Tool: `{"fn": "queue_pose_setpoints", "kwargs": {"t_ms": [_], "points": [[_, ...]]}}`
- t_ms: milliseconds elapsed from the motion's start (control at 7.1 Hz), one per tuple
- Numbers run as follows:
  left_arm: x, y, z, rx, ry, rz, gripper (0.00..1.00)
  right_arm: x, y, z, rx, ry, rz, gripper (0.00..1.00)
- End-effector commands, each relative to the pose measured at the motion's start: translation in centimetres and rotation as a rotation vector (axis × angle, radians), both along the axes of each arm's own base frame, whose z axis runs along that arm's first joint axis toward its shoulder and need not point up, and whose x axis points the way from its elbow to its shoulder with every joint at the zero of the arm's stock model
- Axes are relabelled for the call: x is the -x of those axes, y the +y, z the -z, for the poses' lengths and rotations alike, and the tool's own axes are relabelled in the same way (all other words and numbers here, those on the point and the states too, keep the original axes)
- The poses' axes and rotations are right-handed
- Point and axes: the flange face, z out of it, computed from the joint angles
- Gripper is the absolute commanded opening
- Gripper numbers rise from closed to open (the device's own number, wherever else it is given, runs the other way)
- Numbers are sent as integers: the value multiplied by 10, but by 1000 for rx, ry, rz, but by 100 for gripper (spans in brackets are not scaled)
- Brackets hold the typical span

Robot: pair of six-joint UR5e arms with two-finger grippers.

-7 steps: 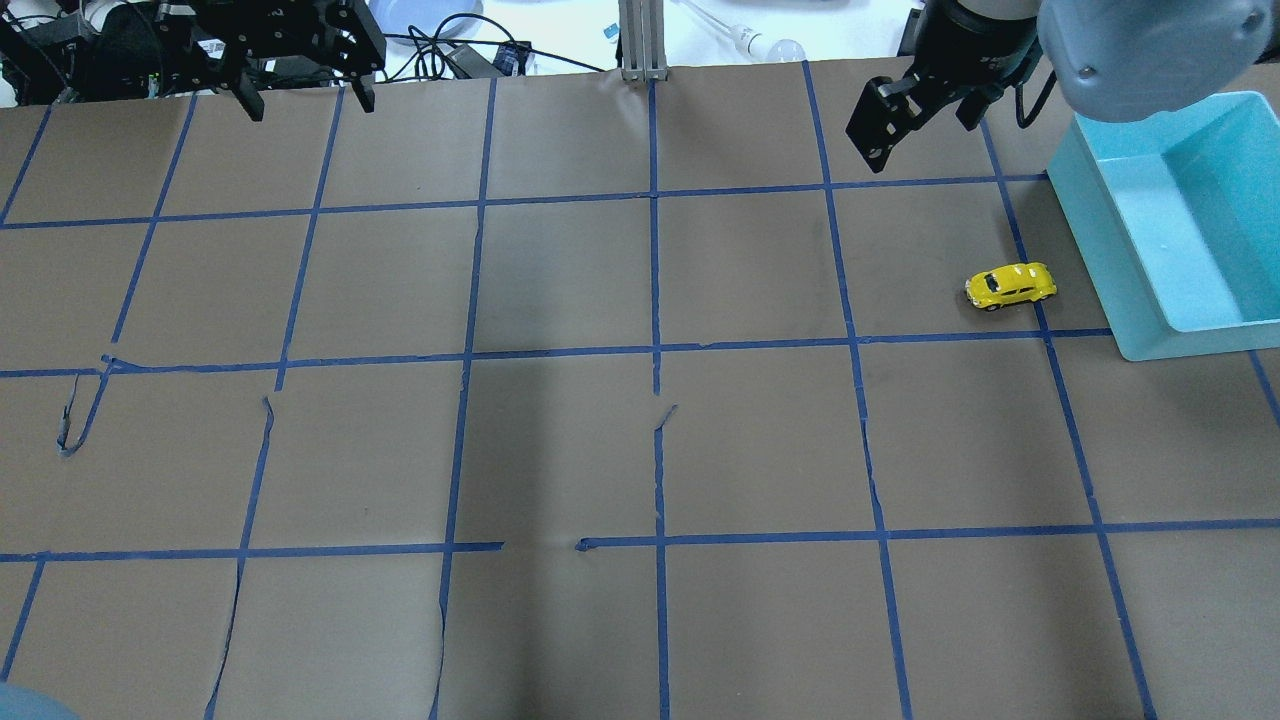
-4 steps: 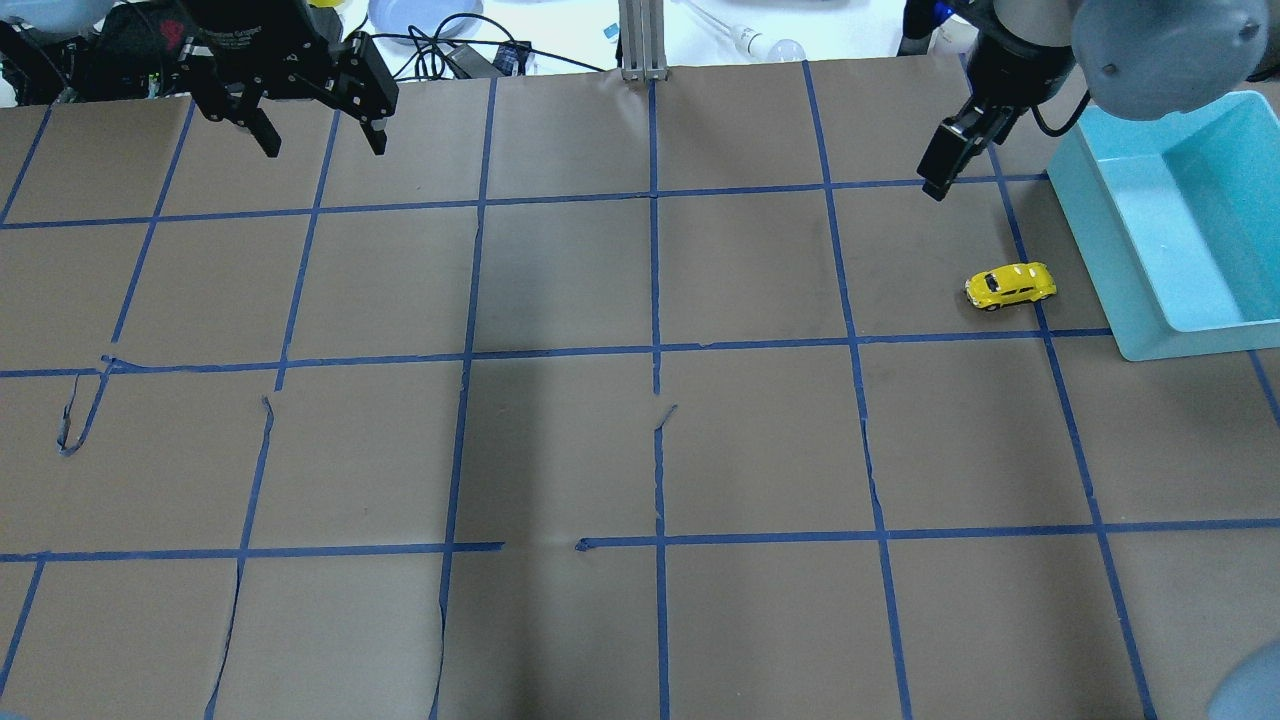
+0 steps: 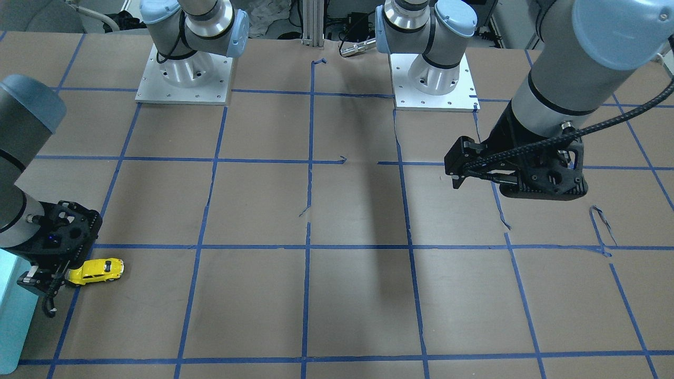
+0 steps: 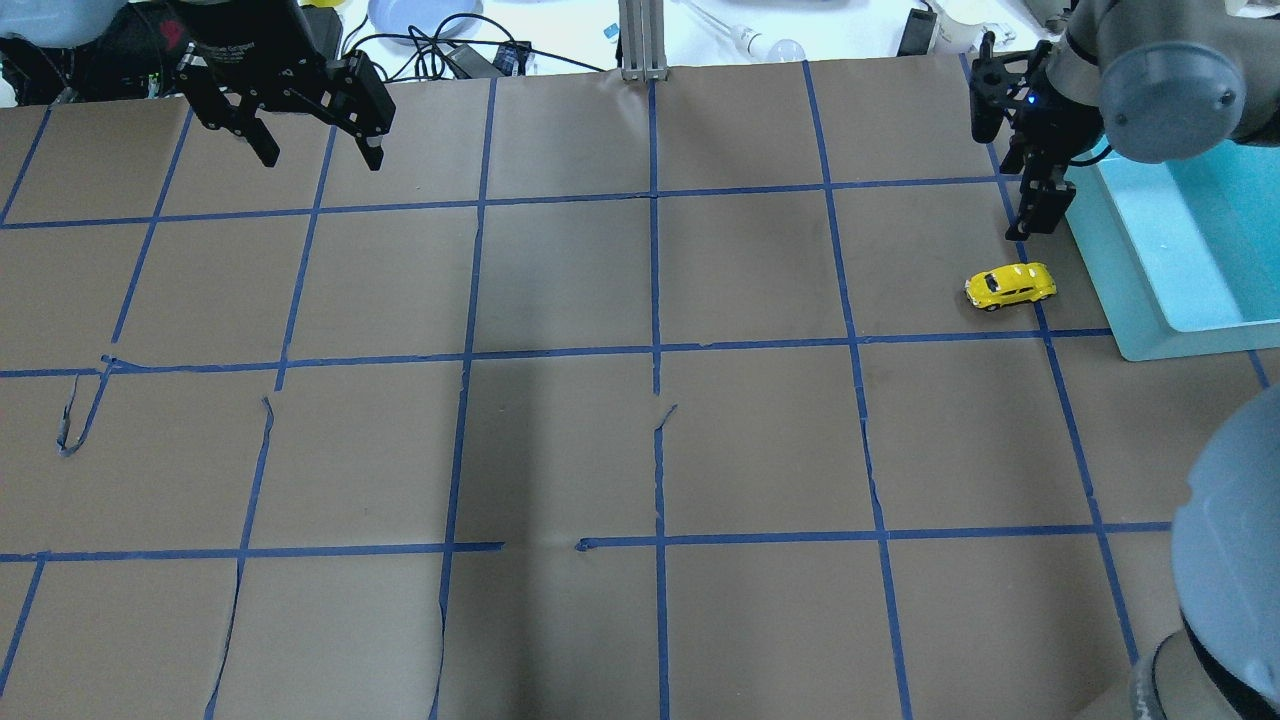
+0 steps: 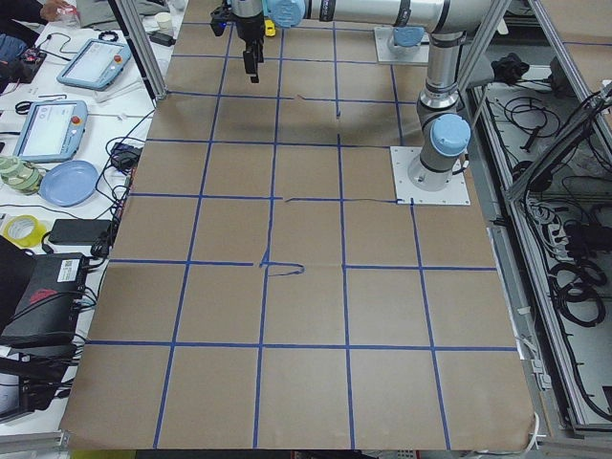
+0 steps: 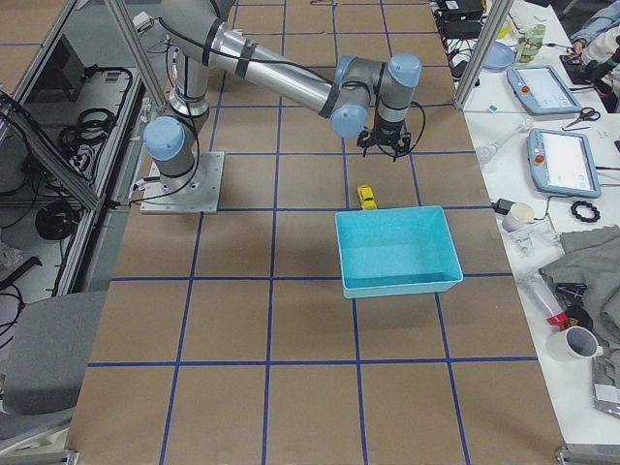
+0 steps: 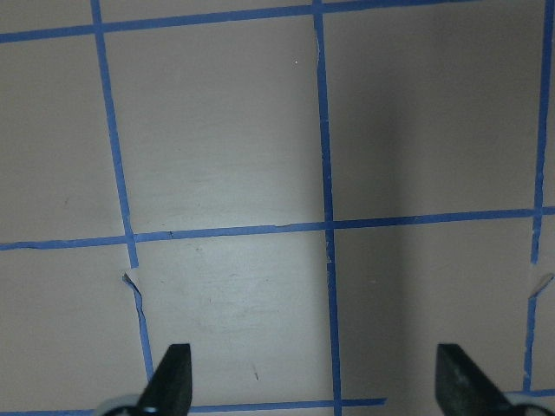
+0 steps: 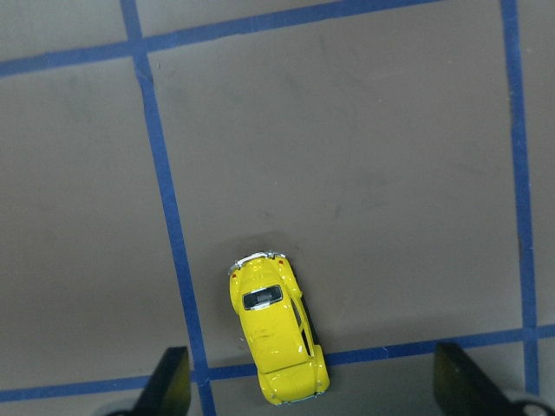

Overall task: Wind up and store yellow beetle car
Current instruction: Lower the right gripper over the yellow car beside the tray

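The right end effector [image 4: 1035, 212] hangs with its two black fingers spread wide and nothing between them. It points down at the tabletop just beyond the small bright yellow toy Beetle car [image 4: 1010, 285]. Its own wrist camera looks straight down on the car's roof, and the car sits low in that view, roughly in line with the gap between the fingertips. I cannot quite judge how high the fingers are above it.

The car stands on its wheels on the brown paper-covered tabletop [image 4: 560, 300]. One end rests over a strip of the blue tape grid [image 4: 655, 270]. It is just beside the near wall of the open light-teal plastic bin [image 4: 1110, 270], apart from it rather than touching.

Well away, over the opposite side of the table, the left end effector [image 4: 322, 155] hovers, likewise wide open and empty, with only taped paper beneath it.
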Motion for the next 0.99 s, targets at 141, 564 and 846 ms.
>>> {"fn": "queue_pose_setpoints", "kwargs": {"t_ms": [141,564,846], "points": [[-1,-1,0,6,2,-4,100,6,20,50,-17,-14,-279,100],[-4,-1,-2,9,1,-11,100,34,31,78,-54,-39,-292,100],[-4,-1,-2,9,1,-19,100,43,24,93,-22,-27,-282,100]]}}
